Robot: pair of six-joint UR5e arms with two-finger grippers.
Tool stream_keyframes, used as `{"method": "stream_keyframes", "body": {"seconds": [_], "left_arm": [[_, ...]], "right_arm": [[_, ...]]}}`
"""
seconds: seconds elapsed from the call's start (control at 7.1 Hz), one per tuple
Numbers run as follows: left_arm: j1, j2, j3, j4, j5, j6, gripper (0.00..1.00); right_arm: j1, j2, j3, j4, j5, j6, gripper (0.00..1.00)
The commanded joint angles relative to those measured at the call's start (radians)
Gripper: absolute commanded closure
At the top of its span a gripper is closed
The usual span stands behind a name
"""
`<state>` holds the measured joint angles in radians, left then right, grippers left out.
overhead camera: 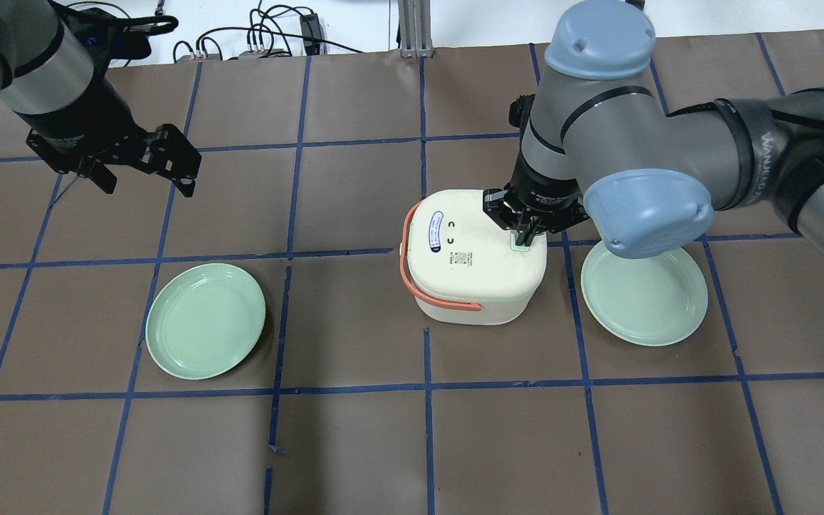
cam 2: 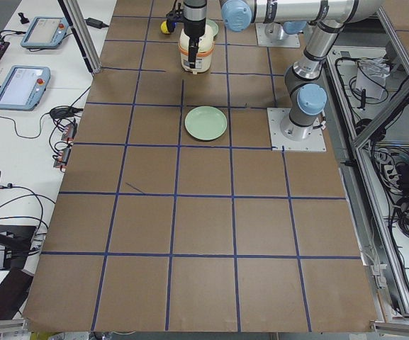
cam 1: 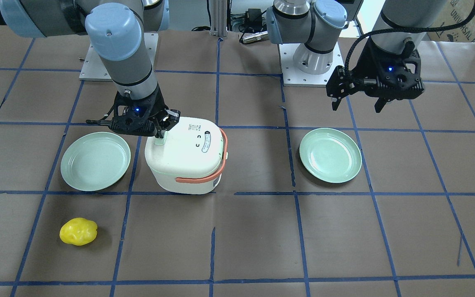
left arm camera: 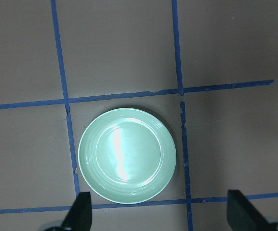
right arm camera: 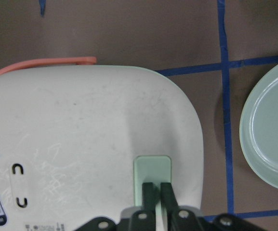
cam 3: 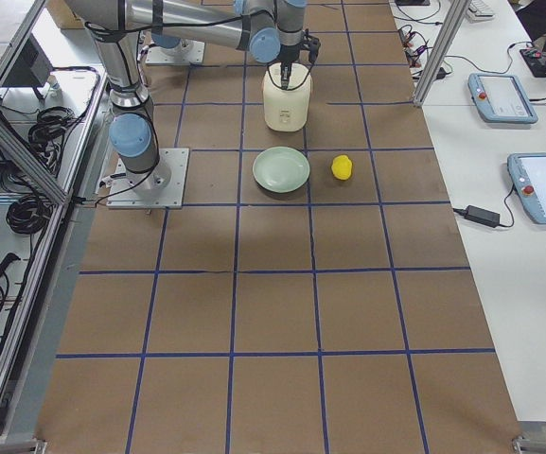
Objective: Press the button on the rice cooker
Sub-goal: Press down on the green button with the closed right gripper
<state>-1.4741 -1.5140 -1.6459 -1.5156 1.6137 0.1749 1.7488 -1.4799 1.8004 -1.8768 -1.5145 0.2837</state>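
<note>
A white rice cooker with an orange handle stands mid-table; it also shows in the front view. Its pale green button sits on the lid's edge. My right gripper is shut, its fingertips down on the button; the overhead view shows the right gripper on the lid's right edge. My left gripper is open and empty, held high above the table's left side, over a green plate.
Two pale green plates lie either side of the cooker: one on the robot's left, one on its right. A yellow lemon-like object lies in front of the plate on the robot's right.
</note>
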Motion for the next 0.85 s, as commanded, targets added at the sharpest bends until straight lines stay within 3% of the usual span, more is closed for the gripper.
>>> {"method": "stream_keyframes", "body": {"seconds": [0.0,0.42,0.56,0.7], "left_arm": [[0.0,0.0,0.0,0.0,0.0,0.0,0.0],[0.0,0.0,0.0,0.0,0.0,0.0,0.0],[0.0,0.0,0.0,0.0,0.0,0.0,0.0],[0.0,0.0,0.0,0.0,0.0,0.0,0.0]], "right_arm": [[0.0,0.007,0.001,-0.001,0.0,0.0,0.81],[0.0,0.009,-0.001,-0.001,-0.001,0.005,0.81],[0.001,0.0,-0.015,0.007,-0.012,0.009,0.75],[0.003,-0.013,-0.048,0.019,-0.007,0.073,0.58]]}}
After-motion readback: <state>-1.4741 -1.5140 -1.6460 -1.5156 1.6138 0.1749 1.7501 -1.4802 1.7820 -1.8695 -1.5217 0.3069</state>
